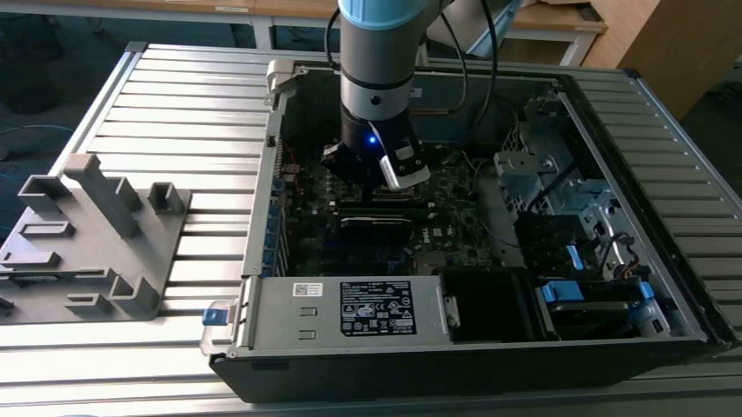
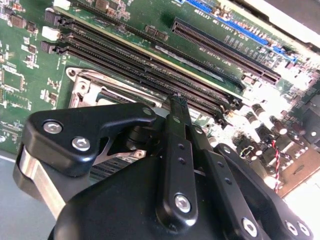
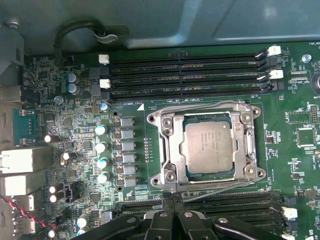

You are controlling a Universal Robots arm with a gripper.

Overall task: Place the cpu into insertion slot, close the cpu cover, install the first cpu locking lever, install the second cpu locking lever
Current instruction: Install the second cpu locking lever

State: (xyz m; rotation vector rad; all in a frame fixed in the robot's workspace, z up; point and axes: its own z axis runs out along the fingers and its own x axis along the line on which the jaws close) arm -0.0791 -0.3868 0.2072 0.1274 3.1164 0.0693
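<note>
gripper (image 3: 172, 220) pressed together, holding nothing, low over the motherboard (image 3: 75, 150); cpu (image 3: 208, 147) sits in the insertion slot (image 3: 250, 145) just beyond the fingertips, cpu cover (image 3: 172, 145) down around it.

No legible txt; print on psu label (image 1: 377, 306) unreadable

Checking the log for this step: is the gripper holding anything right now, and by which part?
Nothing is held. The gripper is shut on nothing above the green motherboard; the grey square cpu lies in its socket.
</note>
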